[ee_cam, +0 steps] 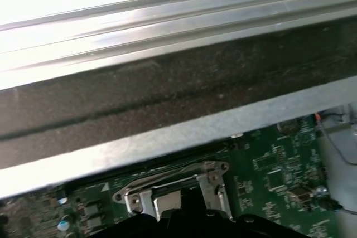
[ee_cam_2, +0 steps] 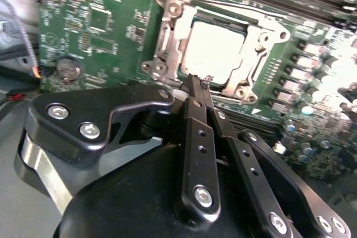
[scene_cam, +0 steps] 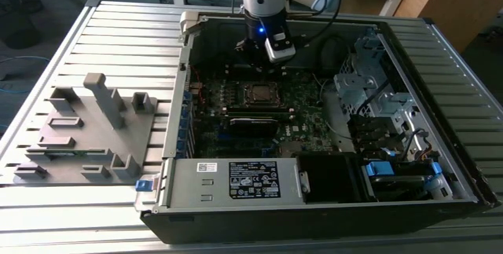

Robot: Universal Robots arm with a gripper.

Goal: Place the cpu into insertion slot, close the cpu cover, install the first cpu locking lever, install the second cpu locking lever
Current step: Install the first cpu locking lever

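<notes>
Seated in the small square black insertion slot (ee_cam_2: 215, 48) on the green circuit board (ee_cam_2: 106, 20): the flat square cpu (ee_cam_2: 215, 45) with its dull silver-grey metal top, glaring pale in the second wrist view. Framed by the thin silver metal cpu cover (ee_cam_2: 167, 37), lying flat around the chip, window over its face. Just off one edge of that frame, the black matte gripper (ee_cam_2: 199, 82), its slim bolted fingers (ee_cam_2: 196, 110) pressed together, tips meeting with nothing between them, close to the socket rim; contact impossible to judge. In the exterior view, poised over the open black computer case (scene_cam: 440, 201) on a ribbed grey metal table (scene_cam: 126, 36).
</notes>
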